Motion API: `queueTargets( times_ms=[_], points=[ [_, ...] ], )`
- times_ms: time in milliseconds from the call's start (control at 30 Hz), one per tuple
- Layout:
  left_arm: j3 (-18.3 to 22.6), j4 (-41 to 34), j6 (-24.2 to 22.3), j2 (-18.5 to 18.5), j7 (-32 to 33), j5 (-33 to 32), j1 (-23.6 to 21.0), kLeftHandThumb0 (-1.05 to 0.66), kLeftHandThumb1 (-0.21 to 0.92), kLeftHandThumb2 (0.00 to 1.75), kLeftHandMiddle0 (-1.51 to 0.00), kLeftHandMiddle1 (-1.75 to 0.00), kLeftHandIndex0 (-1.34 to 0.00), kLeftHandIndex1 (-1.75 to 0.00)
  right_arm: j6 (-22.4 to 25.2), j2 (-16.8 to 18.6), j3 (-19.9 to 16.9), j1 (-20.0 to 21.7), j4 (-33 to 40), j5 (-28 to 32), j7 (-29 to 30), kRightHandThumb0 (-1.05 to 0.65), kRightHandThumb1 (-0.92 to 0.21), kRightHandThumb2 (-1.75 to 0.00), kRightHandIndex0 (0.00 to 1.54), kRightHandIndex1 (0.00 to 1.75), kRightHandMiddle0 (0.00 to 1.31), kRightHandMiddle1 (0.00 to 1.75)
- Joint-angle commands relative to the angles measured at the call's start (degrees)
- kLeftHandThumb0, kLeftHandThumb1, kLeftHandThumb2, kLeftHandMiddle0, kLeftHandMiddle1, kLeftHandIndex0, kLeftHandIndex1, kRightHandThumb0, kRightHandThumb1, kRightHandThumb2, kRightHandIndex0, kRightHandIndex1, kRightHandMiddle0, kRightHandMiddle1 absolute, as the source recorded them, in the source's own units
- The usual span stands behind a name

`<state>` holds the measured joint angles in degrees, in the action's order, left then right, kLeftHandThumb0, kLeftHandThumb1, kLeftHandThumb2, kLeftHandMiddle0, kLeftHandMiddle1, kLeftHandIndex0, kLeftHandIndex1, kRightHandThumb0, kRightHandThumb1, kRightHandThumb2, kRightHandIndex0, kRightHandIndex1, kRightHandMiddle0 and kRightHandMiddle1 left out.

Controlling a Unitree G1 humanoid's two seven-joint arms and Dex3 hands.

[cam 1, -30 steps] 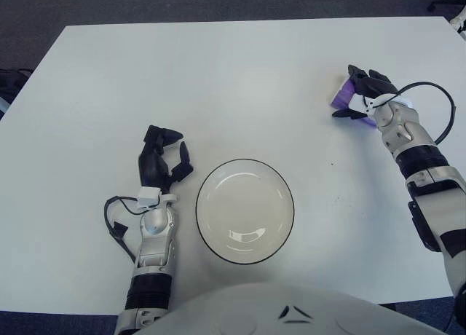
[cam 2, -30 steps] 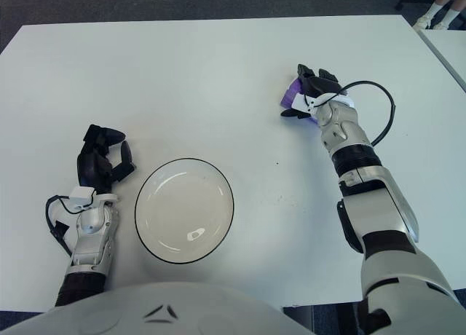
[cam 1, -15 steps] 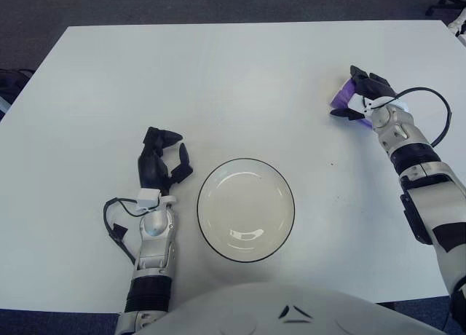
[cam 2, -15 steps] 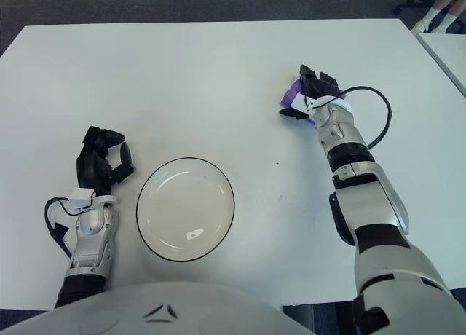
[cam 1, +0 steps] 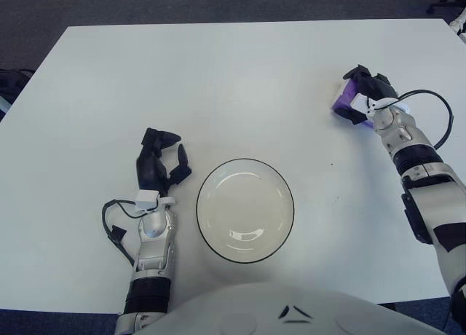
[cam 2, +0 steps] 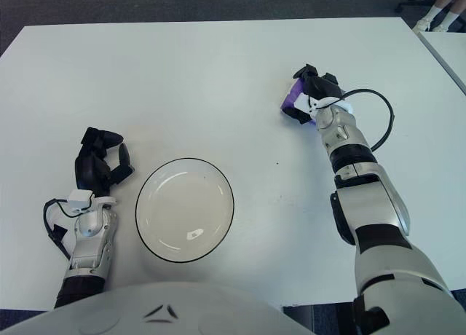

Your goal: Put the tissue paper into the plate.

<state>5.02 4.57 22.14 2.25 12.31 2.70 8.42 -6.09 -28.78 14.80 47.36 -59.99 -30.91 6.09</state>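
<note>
**Right robot hand closes on the tissue pack near the counter's right edge**

Since the fingers have drawn in around it over the last second, the purple tissue paper pack (cam 1: 345,102) now sits gripped in the right robot hand (cam 1: 362,96), close to the right edge of the counter (cam 1: 218,80) and toward its far side. In the left eye view the dark fingers wrap over the pack's top and near side where a moment ago they lay looser against it, so the grasp looks made and the lift and carry to the plate (cam 1: 245,210) are what remain. The plate stands empty near the front edge, well apart from the pack. The left robot hand (cam 1: 160,160) shows just beside the plate's left rim, fingers loosely curled, holding nothing.

In the right eye view the pack (cam 2: 294,100) shows only as a purple sliver left of the hand (cam 2: 312,93); most of it is hidden under the fingers, so how firmly it is held, and whether it has left the counter, cannot be told. A black cable (cam 2: 375,120) loops beside the wrist.
</note>
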Motion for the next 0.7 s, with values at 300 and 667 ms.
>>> queueTargets(
  times_ms=[300, 667],
  points=[
    [0.85, 6.45, -0.22, -0.26, 0.48, 1.31, 5.86, -0.42, 0.50, 1.10, -0.75, -1.75, -0.47, -1.75, 4.08, 5.09, -2.56, -8.38, -2.33, 5.97, -3.88, 0.00, -0.04, -1.58, 0.88, 1.57, 0.60, 1.75],
    [0.71, 6.02, -0.95, -0.12, 0.85, 1.52, 5.88, -0.42, 0.50, 1.09, -0.77, -1.75, -0.46, -1.75, -2.93, 4.64, -6.85, -10.44, 1.04, 10.32, -2.21, 0.00, 0.02, -1.66, 0.91, 1.61, 0.63, 1.75]
  ],
)
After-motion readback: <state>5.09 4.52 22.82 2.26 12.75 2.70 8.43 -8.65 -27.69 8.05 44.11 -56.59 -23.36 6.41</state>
